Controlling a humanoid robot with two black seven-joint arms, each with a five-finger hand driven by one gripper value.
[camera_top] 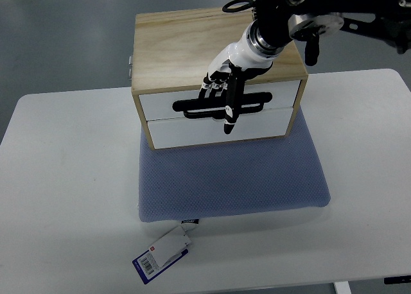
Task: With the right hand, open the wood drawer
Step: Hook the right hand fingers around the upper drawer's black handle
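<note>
Since the right hand (221, 95) already sits at the top drawer (219, 104), fingers curled into its black slot handle (192, 108), the handle runs 9-to-3 and the pull looks to be toward 6. Box sits at the desk's (64, 178) 12 edge.

Right arm, black jointed metal links, enters from right edge at top, runs left, bends down at wrist. Right hand (225, 92), white-and-black fingered, points downward toward camera side. Fingers (214, 87) curled together at knuckles; one long black digit extended straight down. Left arm not visible.
</note>
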